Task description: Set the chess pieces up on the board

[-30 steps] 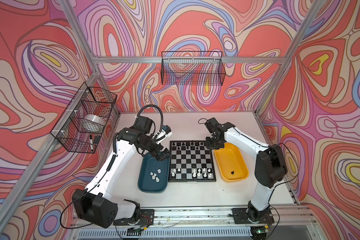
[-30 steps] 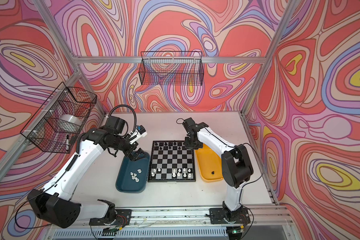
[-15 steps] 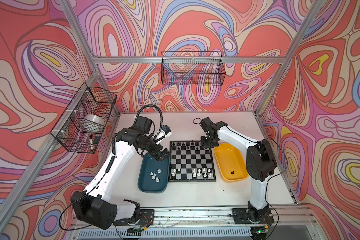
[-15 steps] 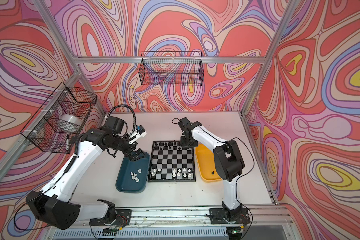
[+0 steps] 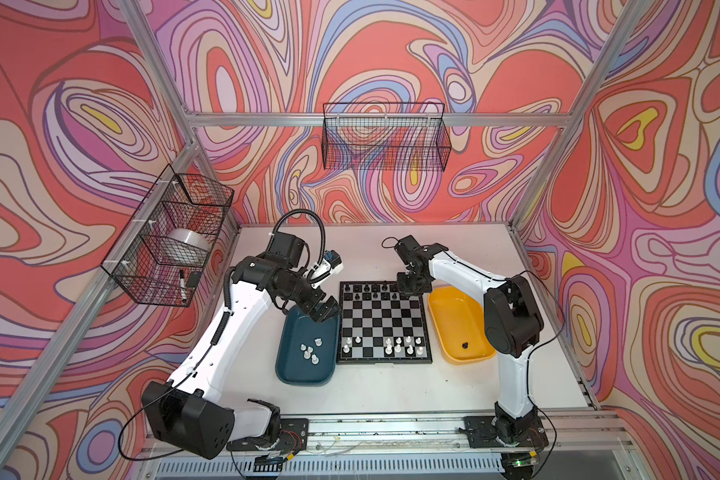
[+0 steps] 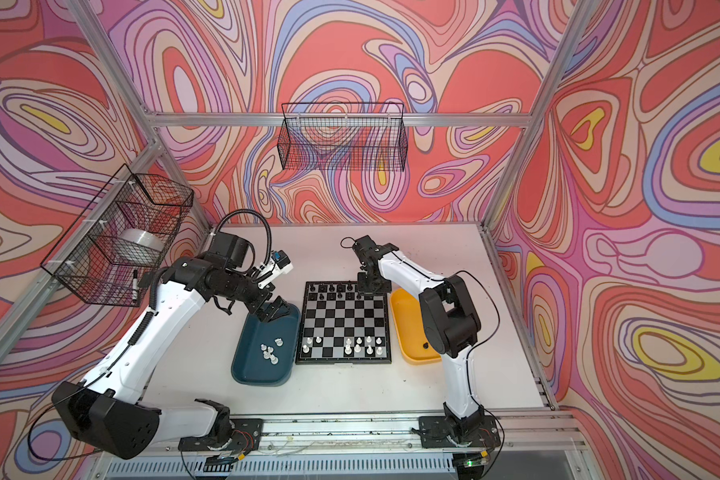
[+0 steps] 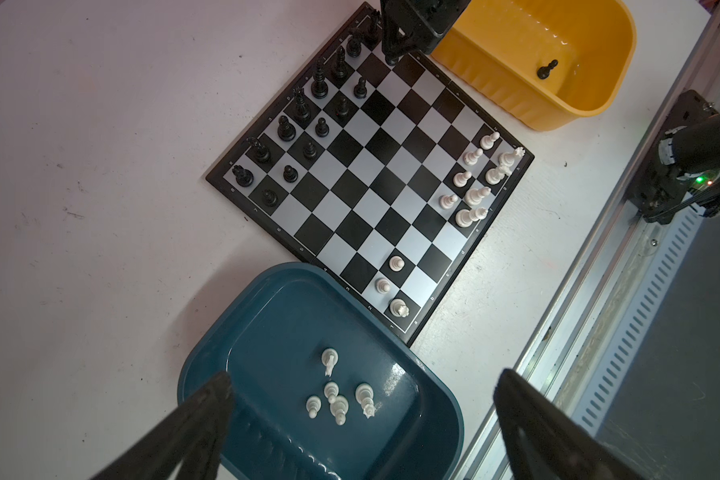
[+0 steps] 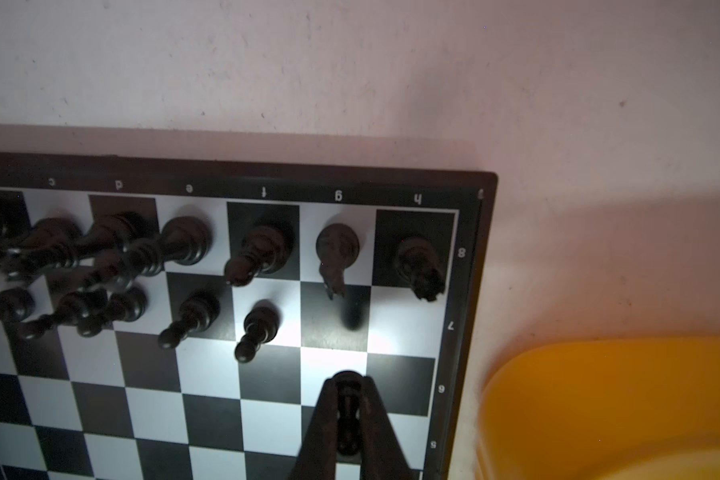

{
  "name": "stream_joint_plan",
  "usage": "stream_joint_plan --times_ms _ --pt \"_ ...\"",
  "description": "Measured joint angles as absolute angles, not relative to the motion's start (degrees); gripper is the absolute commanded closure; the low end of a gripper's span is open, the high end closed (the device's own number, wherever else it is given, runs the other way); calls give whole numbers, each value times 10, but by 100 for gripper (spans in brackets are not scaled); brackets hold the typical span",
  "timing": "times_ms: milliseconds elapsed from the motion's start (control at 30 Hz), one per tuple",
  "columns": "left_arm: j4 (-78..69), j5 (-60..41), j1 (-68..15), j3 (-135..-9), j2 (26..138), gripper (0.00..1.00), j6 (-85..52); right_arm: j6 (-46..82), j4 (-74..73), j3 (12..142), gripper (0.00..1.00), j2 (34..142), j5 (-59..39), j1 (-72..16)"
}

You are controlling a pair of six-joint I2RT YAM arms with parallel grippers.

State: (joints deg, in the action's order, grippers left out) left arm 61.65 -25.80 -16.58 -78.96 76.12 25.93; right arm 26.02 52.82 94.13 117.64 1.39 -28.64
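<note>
**Black pawn held at the board's corner**

Left of centre in a top view, we see the left gripper (image 5: 324, 309) spread wide above the teal tray (image 5: 292, 374), where five white chess pieces (image 5: 309, 351) lie. At centre sits the board (image 5: 383, 324), with black pieces (image 5: 366, 289) along its upper edge and white pieces (image 5: 395, 347) along its lower edge. Over its upper right corner the right gripper (image 8: 350, 384) pinches a black pawn (image 8: 348, 415). Further right, the yellow tray (image 5: 445, 316) holds a lone black piece (image 5: 465, 344).

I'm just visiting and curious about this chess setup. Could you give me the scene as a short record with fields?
Board: black pieces at the far end, white pieces at the near end, both rows incomplete.
Teal tray: five loose white pieces.
Yellow tray: one spare pawn.
Left gripper: open, above the teal tray.
Right gripper: shut on a black pawn over the board.
</note>
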Motion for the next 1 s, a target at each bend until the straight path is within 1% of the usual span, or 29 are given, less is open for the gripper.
stream_joint_plan --times_ms 433,1000 --pt "616 -255 -166 -790 761 2 259 258 519 965 90 1205 8 -287" --pt "616 -254 -166 -790 761 2 259 251 518 965 90 1219 8 -289"
